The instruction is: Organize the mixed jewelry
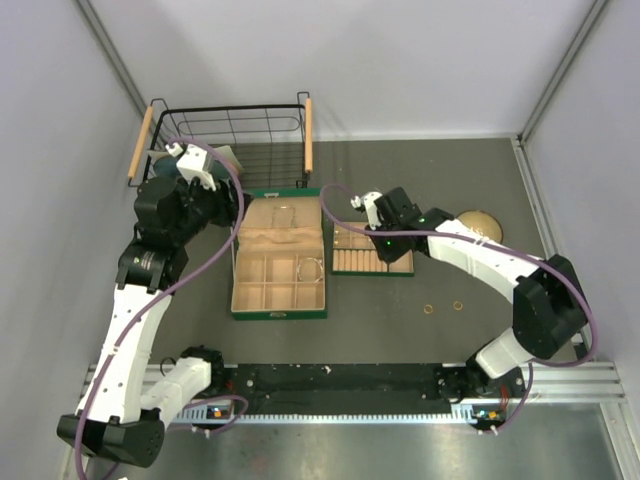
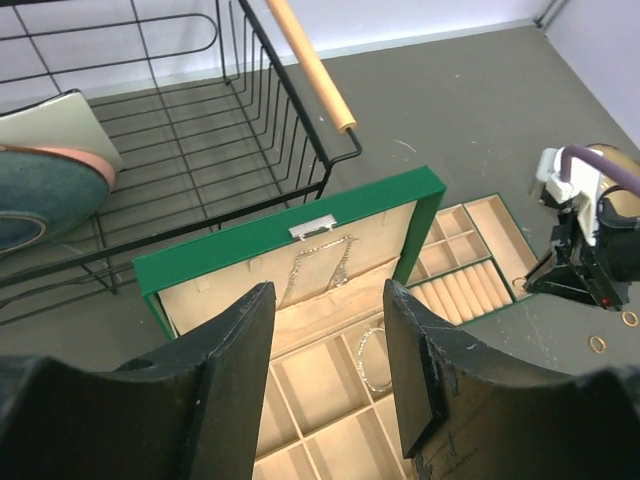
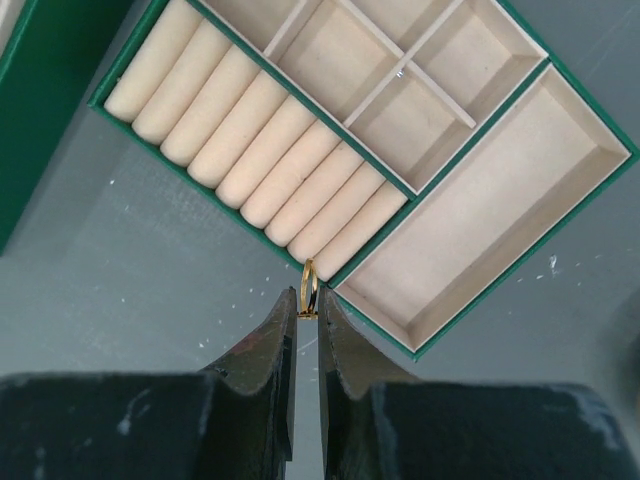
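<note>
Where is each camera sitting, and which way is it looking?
Top view: high above and behind the arms, looking down on the table; the left arm and right arm both show.
Left wrist view: on the left arm, looking over the open green box toward the wire basket; the left fingers show, spread apart.
Right wrist view: on the right arm, looking down at the ring tray; the right fingers show, pinching a gold ring.
Shared: both wrist views see the ring tray.
</note>
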